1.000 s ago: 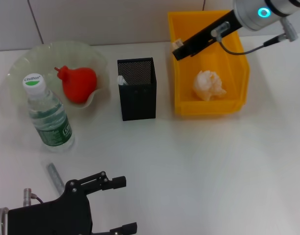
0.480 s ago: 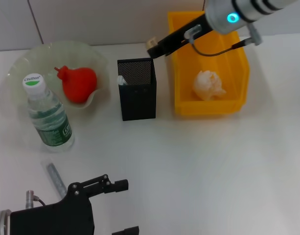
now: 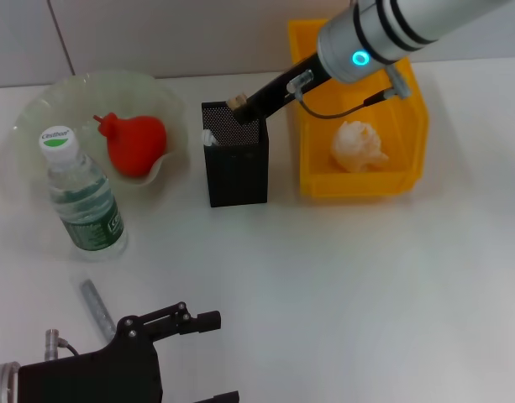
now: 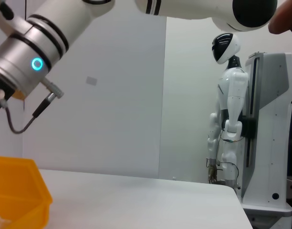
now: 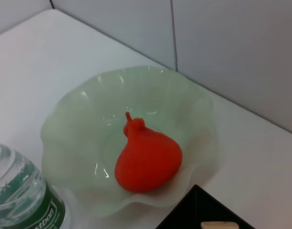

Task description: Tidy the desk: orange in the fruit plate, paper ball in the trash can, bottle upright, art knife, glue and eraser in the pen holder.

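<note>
Above pen holder (image 3: 237, 153), right gripper (image 3: 239, 107) gripping eraser (image 3: 236, 103)

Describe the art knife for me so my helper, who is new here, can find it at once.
Start at the upright bottle beside the fruit plate. On the table just in front of it lies the art knife: a slim dull grey rod, the only loose stick there.

White tabletop (image 3: 341, 277) carries: pale green wavy-rimmed translucent dish (image 3: 39, 113) at 10 o'clock, clear ribbed upright water bottle (image 3: 82, 197) just beside it, black square mesh cup (image 3: 236, 159) at 12, yellow-orange rectangular bin (image 3: 312, 159) at 1, grey metal rod (image 3: 95, 305) at 8.
</note>
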Motion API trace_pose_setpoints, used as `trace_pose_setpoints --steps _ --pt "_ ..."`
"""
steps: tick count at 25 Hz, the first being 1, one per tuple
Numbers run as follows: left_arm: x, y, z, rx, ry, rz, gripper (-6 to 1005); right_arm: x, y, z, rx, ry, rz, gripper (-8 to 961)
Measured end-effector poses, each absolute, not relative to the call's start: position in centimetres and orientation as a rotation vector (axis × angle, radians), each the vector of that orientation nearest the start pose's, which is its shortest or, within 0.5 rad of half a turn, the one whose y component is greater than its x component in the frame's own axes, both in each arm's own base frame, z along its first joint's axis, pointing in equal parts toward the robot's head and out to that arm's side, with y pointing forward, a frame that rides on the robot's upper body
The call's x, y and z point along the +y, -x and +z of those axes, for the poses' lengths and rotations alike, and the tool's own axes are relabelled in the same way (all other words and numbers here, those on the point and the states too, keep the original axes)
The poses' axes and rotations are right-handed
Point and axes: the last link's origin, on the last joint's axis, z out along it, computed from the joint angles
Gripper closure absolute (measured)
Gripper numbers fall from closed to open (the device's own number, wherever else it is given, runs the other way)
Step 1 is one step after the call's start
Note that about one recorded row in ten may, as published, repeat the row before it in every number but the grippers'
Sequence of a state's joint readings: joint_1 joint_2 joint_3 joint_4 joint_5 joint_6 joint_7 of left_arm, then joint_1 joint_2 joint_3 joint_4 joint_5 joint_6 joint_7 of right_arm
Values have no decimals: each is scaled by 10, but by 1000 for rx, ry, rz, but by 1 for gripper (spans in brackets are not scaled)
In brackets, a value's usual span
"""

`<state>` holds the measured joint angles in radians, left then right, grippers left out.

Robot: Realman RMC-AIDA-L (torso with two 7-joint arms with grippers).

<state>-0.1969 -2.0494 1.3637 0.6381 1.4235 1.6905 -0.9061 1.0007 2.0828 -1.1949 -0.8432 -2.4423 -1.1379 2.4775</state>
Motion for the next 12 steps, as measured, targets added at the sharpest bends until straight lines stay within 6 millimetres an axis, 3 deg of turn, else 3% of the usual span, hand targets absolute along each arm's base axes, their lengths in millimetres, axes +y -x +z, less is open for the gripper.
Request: trace_pose_setpoints --steps 12 --pt "214 265 -42 -150 2858 -1046 194 447 -99 -41 813 2586 -54 610"
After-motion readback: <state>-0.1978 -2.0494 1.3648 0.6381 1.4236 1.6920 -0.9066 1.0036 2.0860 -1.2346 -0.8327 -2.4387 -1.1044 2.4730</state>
